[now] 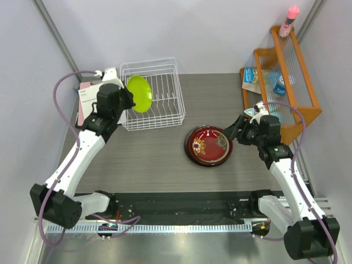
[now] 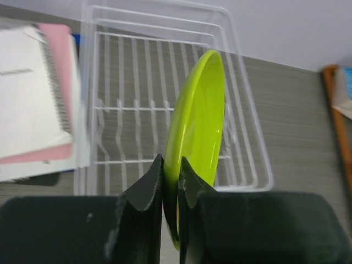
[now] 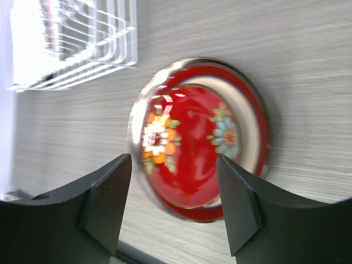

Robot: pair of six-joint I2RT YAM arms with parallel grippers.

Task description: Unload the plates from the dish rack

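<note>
L hand (image 1: pixel 130 99) (image 2: pixel 171 165) is clamped tight on the small lime-green round plate (image 1: pixel 139 93) (image 2: pixel 201 110), black fingers (image 2: pixel 144 192) pinching the rim from both faces. Plate stands on edge, nearly upright, over the left part of the white wire dish rack (image 1: pixel 165 118) (image 2: pixel 258 165) (image 3: pixel 82 44). Can't tell whether its lower edge touches the wires. Rack sits at the back left of the grey wood-grain surface (image 1: pixel 154 159), w/ only bare wires and low divider prongs showing around the green plate.

Glossy red round plate w/ flower pattern (image 1: pixel 208 146) (image 3: pixel 198 137) lies flat on the surface, right of centre, a small gap from the rack's front right corner. A darker rim shows round its edge. Whether that belongs to another plate beneath, can't tell.

R hand (image 1: pixel 237 127) (image 3: pixel 173 165) is just beside the red plate on its right side, jaws wide apart and gripping nothing. In the wrist view the plate shows btwn the two fingers (image 3: pixel 104 192).

Spiral notebook w/ pink cover (image 1: pixel 85 102) (image 2: pixel 33 99) lies just left of the rack. Orange wooden slatted shelf (image 1: pixel 300 110) stands at the far right. A blue-and-white packet (image 1: pixel 252 76) lies at its left end, a pink-capped bottle (image 1: pixel 289 21) stands on its top, and more blue-and-white items show behind the slats, too small to identify.
</note>
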